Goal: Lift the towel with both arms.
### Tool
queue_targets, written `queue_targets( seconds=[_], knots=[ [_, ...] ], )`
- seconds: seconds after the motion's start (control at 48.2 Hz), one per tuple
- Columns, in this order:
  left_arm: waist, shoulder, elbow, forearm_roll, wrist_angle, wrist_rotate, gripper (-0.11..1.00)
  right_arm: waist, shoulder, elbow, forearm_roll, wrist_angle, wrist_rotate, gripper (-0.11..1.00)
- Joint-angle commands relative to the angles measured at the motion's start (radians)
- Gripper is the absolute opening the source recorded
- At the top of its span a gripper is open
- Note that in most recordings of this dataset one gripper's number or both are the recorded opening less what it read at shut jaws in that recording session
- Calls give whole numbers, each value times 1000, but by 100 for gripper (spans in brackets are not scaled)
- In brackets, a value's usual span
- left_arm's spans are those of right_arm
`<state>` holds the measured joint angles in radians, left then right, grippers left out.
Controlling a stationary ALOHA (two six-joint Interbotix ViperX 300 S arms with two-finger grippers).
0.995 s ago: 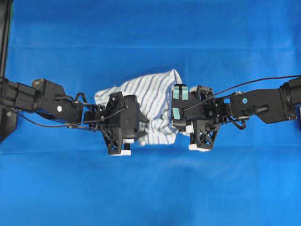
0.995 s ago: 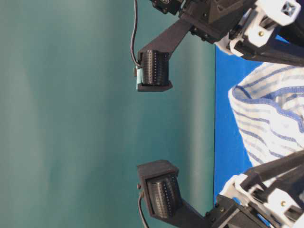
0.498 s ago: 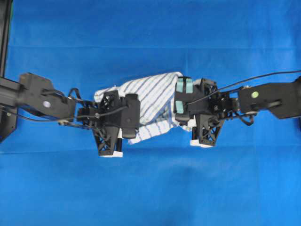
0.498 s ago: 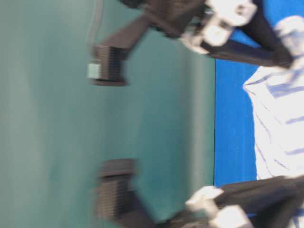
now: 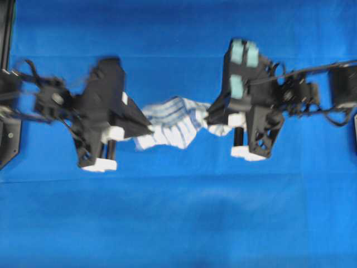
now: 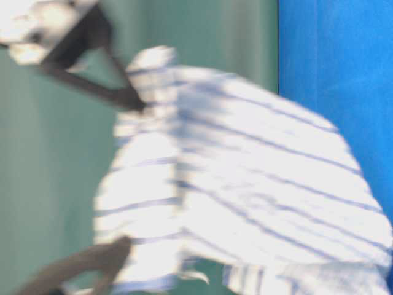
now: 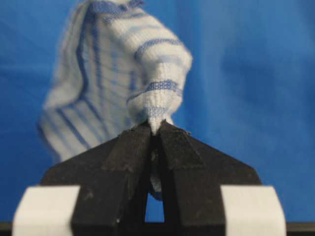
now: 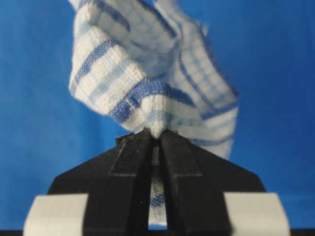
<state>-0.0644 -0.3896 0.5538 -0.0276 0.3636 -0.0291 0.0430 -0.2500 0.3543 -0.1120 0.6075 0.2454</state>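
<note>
Blue table cloth [image 5: 178, 223] below; we see left gripper [image 7: 155, 129] and right gripper [image 8: 156, 133] each pinching the towel [image 5: 174, 124], soft, light, sagging between jaws.

Both arms are built of black parts. Seen from overhead, the left arm [image 5: 56, 103] is blurred; a blocky black housing and thin black cables looping along it can be made out. The right arm [image 5: 312, 92] carries a black cable running off to the right edge, and pale teal patches are seen on its upper block. Open lattice bracing is visible in the black frame by each gripper. White blocky fittings are set at the base of the fingers. In the wrist views, the left gripper [image 7: 155, 129] and right gripper [image 8: 155, 133] are each formed of two black triangular fingers with matte, slightly scuffed faces, flanked by white blocks.
</note>
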Motion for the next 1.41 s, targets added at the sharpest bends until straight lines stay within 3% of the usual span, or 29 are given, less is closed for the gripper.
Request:
queue_targets(
  seconds=[0.0,0.332,0.58,0.767,1.223,1.389],
  knots=[
    [26,-51,-75,5,75,3,1,-2,-41,-95,-20,54,-3,7],
    [89,-109,-293,8,270,9,1,-2,-64,-387,-104,249,-9,7],
    [91,-104,-439,9,345,25,1,-2,-64,-509,-132,298,-25,7],
    [91,-101,-489,9,351,26,1,-2,-63,-529,-133,314,-26,7],
    [91,-97,-480,9,356,29,1,17,-55,-529,-129,321,-80,7],
    [91,-97,-479,9,348,61,3,17,-54,-529,-129,321,-81,7]
  ],
)
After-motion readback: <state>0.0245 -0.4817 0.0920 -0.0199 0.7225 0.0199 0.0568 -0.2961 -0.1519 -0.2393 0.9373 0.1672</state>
